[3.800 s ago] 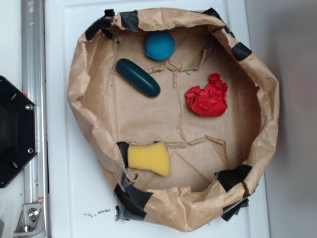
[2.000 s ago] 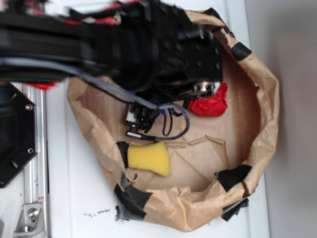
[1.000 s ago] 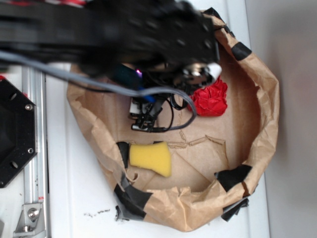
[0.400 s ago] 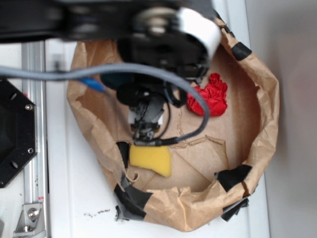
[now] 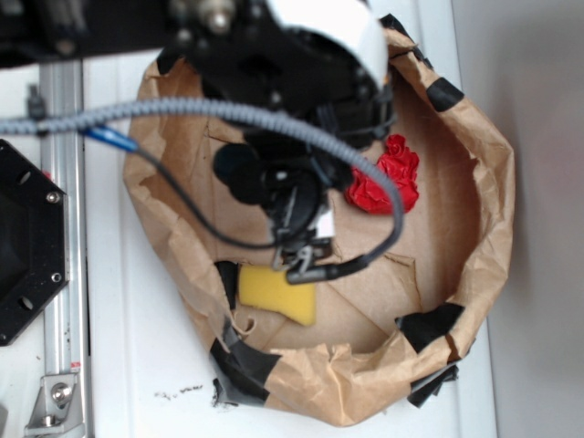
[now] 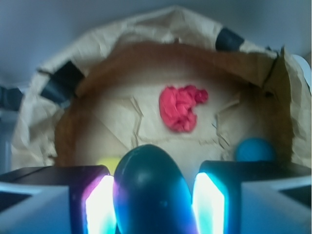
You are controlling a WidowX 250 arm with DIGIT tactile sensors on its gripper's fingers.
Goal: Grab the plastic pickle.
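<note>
**Pickle clamped between the fingers, above the paper nest**

On my wrist feed the black two-fingered gripper (image 6: 154, 195) is closed on the smooth dark teal-green plastic pickle (image 6: 150, 187) — its rounded end fills the gap, with a lit finger pad (image 6: 208, 204) pressed against each side. The pickle points out toward the crumpled brown paper nest with black tape patches (image 6: 146, 34) that serves as my landmark.

Inside that nest, the crumpled red paper wad (image 6: 181, 107) lies near the middle of the floor, beyond the pickle's tip. The round blue ball (image 6: 253, 148) sits toward the nest's right wall in this view, partly hidden behind the right finger. A sliver of the yellow sponge block (image 6: 109, 163) shows just left of the pickle, low on the nest floor.

From the exterior camera, the black arm with its grey cable (image 5: 274, 119) hangs over the nest's upper half and hides most of the pickle from me — I can make out only its dark teal end there, just left of the gripper. The sponge (image 5: 276, 290) rests by the nest's lower-left wall, and the red wad (image 5: 388, 178) lies right of centre, partly under the cable.
</note>
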